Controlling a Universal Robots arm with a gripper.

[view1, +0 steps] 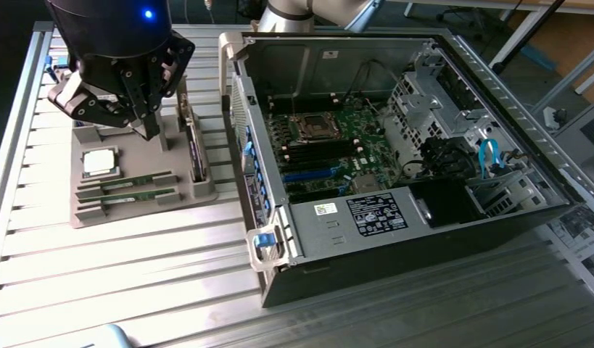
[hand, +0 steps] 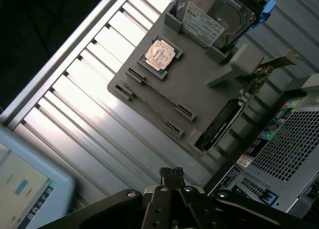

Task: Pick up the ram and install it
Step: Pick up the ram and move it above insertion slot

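Note:
Two ram sticks (view1: pixel 132 182) lie in slots of a grey holder (view1: pixel 132 212) on the slatted table, at the exterior view's left. In the wrist view they appear edge-on as thin lines (hand: pixel 155 93) on the holder (hand: pixel 199 84). My black gripper (view1: pixel 149 133) hangs above the holder's far part, over the spot next to the silver processor chip (view1: pixel 100 161), well clear of the ram. Its fingertips (hand: pixel 172 172) are shut together with nothing between them. The open computer case (view1: pixel 403 239) lies at the exterior view's right, with its motherboard memory slots (view1: pixel 321 154) exposed.
The holder also carries a hard drive with a white label (hand: pixel 212 17) and an upright expansion card (view1: pixel 196 156). The case's side wall (view1: pixel 250 145) rises between holder and motherboard. A light-coloured screen (hand: pixel 25 189) sits at the table's edge.

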